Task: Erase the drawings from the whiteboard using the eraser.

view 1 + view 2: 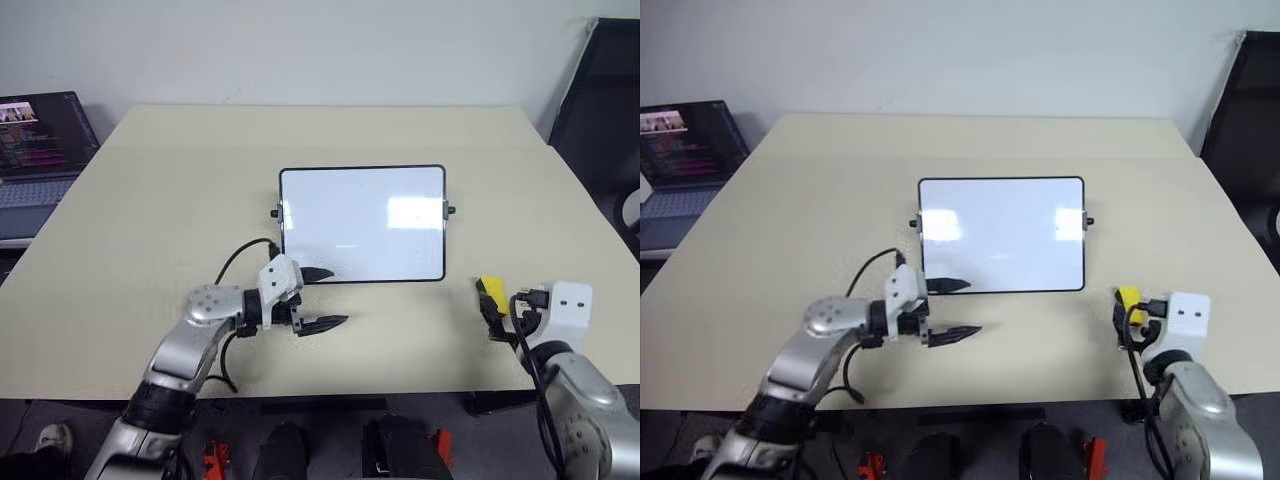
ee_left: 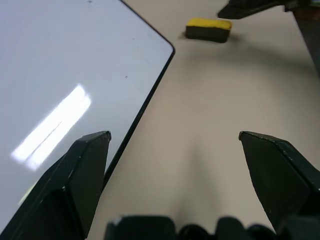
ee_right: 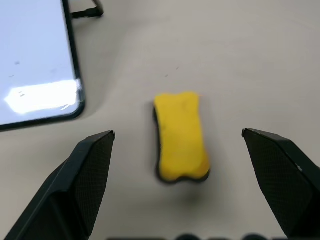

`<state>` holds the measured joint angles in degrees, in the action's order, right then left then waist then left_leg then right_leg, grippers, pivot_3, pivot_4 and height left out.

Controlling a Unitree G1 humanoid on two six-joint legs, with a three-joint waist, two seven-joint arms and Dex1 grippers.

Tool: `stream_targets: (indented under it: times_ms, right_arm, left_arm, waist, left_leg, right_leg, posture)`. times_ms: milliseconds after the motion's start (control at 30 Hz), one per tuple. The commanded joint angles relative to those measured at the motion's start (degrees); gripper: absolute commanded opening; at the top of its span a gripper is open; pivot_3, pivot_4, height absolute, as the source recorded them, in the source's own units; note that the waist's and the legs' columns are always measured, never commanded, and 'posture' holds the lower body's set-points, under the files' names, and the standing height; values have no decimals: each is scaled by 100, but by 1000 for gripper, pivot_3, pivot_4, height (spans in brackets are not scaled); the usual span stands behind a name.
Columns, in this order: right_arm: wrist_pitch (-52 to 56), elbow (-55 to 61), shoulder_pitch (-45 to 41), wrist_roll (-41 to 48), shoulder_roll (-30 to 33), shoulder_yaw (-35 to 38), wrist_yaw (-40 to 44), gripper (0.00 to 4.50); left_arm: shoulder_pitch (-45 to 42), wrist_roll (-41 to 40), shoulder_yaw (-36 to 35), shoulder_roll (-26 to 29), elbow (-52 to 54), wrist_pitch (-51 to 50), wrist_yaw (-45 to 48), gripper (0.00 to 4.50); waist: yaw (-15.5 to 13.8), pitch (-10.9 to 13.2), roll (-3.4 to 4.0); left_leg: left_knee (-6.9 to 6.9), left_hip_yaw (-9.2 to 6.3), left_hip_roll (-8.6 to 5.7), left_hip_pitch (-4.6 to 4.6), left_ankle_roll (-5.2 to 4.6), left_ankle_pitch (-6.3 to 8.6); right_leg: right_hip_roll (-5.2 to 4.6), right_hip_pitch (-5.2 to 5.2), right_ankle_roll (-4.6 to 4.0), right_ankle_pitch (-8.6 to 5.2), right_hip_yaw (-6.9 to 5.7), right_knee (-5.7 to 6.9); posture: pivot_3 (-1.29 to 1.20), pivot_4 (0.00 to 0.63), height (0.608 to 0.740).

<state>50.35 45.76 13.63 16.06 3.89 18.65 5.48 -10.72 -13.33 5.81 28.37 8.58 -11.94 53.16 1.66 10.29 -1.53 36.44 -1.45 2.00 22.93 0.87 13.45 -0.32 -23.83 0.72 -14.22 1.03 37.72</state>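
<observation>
The whiteboard (image 1: 362,223) stands tilted in the middle of the table, black-framed with a knob on each short side. I make out no drawings on it, only glare patches and a few tiny specks. The yellow eraser (image 3: 181,136), dark underneath, lies on the table off the board's near right corner. My right gripper (image 3: 178,132) stands open just short of it, one finger on each side, and does not touch it. My left gripper (image 1: 338,296) is open at the board's near left corner, with one finger over the frame and the other over bare table.
An open laptop (image 1: 40,140) sits on a separate surface off the table's far left corner. A dark chair (image 1: 600,100) stands at the far right. A black cable (image 1: 238,262) loops from my left wrist. The beige table (image 1: 180,200) stretches wide around the board.
</observation>
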Motion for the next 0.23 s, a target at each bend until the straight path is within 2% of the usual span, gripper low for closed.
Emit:
stream_targets:
  times_ms: [33,100,233]
  right_arm:
    - [-1196,214,853,-204,-191,-305,117,4476]
    - [-1681,148,1186,-239,-307,-437,161,4476]
    - [-3140,-158,2321,-704,-467,-966,271,4476]
  left_arm:
    - [528,183,-522,-122,476,183,-879,4500]
    - [721,206,-625,-172,578,220,-1127,4500]
    - [1740,812,-1532,-393,524,21,-2677,4500]
  waist:
    - [1,-1,2]
    - [-1,0,5]
    - [0,-2,7]
  left_leg:
    - [-3,3,28,-1,1,0]
    - [-6,5,32,-3,2,1]
    - [-6,6,45,-19,4,2]
  right_leg:
    - [-21,0,-7,-5,1,-2]
    - [-21,0,-16,-11,-3,-3]
    - [-22,6,-43,-27,-5,-2]
  posture:
    - [0,150,740]
    - [0,150,740]
    - [0,150,740]
